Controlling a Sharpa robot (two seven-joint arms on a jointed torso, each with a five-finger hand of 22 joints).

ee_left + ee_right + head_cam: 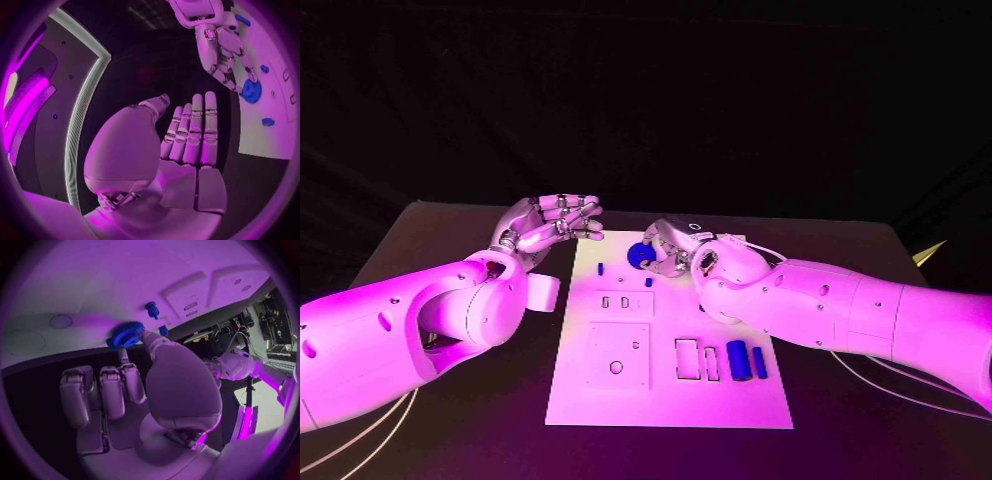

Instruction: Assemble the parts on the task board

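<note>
Fingertips of the right hand pinch the round blue toothed gear, hiding its near edge; left hand fingers curl, empty.

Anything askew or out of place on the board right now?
Nothing stands out. The task board lies flat, with two blue cylinders resting side by side near its right edge. The right robot hand is at the blue gear on the board's far end; the left robot hand holds nothing.

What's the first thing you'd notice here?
The blue gear at the far end of the white task board, with the right robot hand touching it. Then the left robot hand, raised beside the board and holding nothing. Two blue cylinders lie near the board's right edge.
</note>
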